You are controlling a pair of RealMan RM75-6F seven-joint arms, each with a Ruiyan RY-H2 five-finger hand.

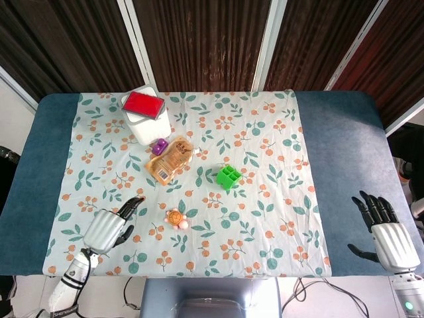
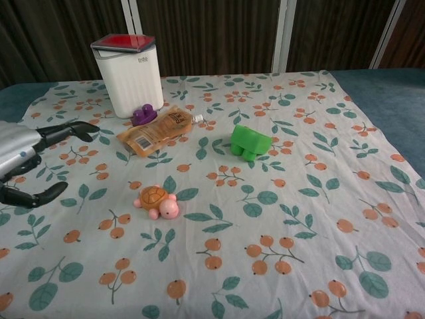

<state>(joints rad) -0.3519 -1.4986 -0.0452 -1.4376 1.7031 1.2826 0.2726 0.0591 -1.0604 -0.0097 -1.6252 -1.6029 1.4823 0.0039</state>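
Observation:
My left hand (image 1: 109,227) (image 2: 30,159) hovers over the near-left part of the floral cloth (image 1: 278,152), fingers apart and holding nothing. A small orange and pink turtle toy (image 1: 176,218) (image 2: 157,201) lies just to its right, apart from the fingers. My right hand (image 1: 387,235) stays open over the blue table (image 1: 344,132) at the near right edge, far from every object; the chest view does not show it.
A white container with a red lid (image 1: 144,114) (image 2: 128,74) stands at the back left. In front of it lie a purple block (image 1: 159,146) (image 2: 142,115) and an orange pouch (image 1: 171,159) (image 2: 156,131). A green block (image 1: 228,177) (image 2: 250,142) sits mid-cloth.

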